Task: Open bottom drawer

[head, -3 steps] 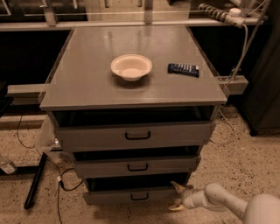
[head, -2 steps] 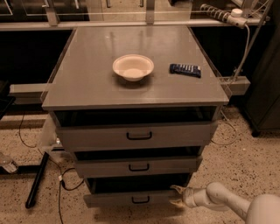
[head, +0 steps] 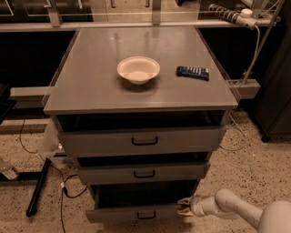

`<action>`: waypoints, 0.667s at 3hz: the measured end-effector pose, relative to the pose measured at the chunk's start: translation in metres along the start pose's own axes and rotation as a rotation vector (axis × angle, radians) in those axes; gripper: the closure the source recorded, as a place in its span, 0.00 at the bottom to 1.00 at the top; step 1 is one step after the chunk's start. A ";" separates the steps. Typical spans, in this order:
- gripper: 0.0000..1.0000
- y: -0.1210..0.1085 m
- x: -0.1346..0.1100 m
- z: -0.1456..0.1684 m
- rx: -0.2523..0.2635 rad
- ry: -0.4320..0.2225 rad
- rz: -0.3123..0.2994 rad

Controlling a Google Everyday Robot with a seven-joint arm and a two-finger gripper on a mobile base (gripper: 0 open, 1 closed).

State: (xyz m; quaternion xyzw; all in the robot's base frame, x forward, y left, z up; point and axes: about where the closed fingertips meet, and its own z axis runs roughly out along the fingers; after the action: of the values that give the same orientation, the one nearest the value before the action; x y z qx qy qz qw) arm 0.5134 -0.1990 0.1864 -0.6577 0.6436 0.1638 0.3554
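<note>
At the far left I see a black bar (head: 35, 193) lying slantwise on the speckled floor (head: 254, 168), with a thin cable (head: 62, 200) looping beside it. Next comes the grey cabinet (head: 91, 86), its flat top bearing a pale bowl (head: 138, 69) near the centre and, to the right of that and apart from it, a dark remote (head: 193, 72). Under the top sit three drawer fronts stacked one above another: the widest drawer (head: 104, 142), the mid-sized drawer (head: 109, 174), and lowest of all the bottom drawer (head: 113, 214). This last one stands out from the cabinet, with its dark inside showing above the front, and its small black handle (head: 146, 215) sits at the centre. The gripper (head: 183, 206) is low on the right, at the right end of that bottom front (not at the handle). Its two yellowish fingertips (head: 183, 200) are spread apart, one above the other, and I cannot tell whether they touch the drawer's edge. The white arm (head: 227, 207) runs off toward the lower right corner. At the upper right a power strip (head: 229, 13) lies on the rail behind.
</note>
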 end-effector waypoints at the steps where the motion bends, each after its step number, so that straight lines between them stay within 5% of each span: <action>1: 0.63 0.000 0.000 0.000 0.000 0.000 0.000; 2: 0.39 0.000 0.000 0.000 0.000 0.000 0.000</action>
State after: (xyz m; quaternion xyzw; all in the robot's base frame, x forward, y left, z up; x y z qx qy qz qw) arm 0.5134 -0.1989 0.1864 -0.6577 0.6436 0.1639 0.3554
